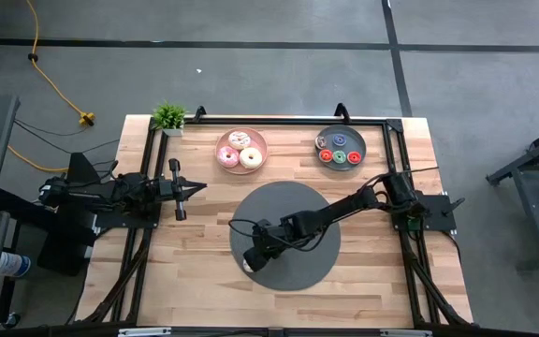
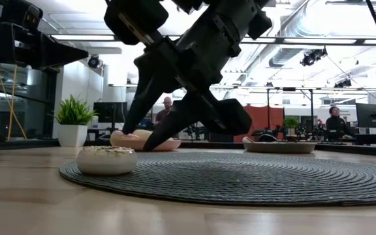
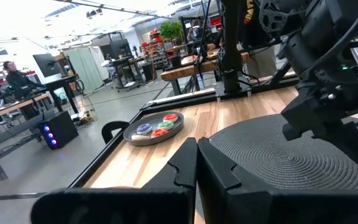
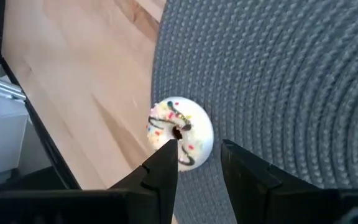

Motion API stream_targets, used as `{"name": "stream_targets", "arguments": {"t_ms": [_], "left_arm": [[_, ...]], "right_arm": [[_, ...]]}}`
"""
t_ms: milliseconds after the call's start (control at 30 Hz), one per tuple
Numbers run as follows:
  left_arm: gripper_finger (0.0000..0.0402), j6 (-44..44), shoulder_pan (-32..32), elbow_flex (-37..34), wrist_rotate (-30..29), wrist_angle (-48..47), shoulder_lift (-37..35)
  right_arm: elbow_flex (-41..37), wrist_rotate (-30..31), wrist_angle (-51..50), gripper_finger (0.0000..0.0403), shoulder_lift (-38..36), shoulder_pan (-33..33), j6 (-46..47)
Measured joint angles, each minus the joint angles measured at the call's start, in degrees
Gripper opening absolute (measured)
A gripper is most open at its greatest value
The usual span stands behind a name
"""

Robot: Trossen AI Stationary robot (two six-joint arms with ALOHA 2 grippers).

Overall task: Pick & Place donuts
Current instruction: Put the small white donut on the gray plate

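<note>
A white-frosted donut with sprinkles (image 4: 180,132) lies flat on the near-left edge of the big dark woven disc (image 1: 293,234), also seen as the donut (image 2: 106,158) in the low view. My right gripper (image 4: 197,158) is only partly open, pointing steeply down, its fingertips just above and behind the donut (image 1: 249,266); I see no contact. More large donuts sit on the pink plate (image 1: 241,150). Small red, green and blue donuts sit on the grey plate (image 1: 341,148). My left gripper (image 1: 192,187) waits shut over the table's left side.
A potted plant (image 1: 168,115) stands at the table's far left corner. A dark frame rail (image 1: 279,120) runs along the far edge behind both plates. Bare wood (image 1: 195,271) lies left of and nearer than the disc. People and desks show in the room beyond.
</note>
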Motion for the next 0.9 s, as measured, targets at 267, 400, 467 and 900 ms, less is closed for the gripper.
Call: {"name": "stream_targets", "arguments": {"t_ms": [267,400,467,900], "left_arm": [[0.0000,0.00,0.00,0.02,0.02,0.00,-0.01],[0.0000,0.00,0.00,0.00,0.02,0.00,0.00],[0.0000,0.00,0.02,0.02,0.02,0.00,0.00],[0.0000,0.00,0.00,0.02,0.04,0.00,-0.01]], "right_arm": [[0.00,0.39,0.38,0.0114,0.44,0.11,0.63],[0.00,0.38,0.40,0.0124,0.46,0.11,0.66],[0.00,0.19,0.25,0.0138,0.48,0.11,0.68],[0.02,-0.84,1.17,0.0189,1.16,0.24,0.68]]}}
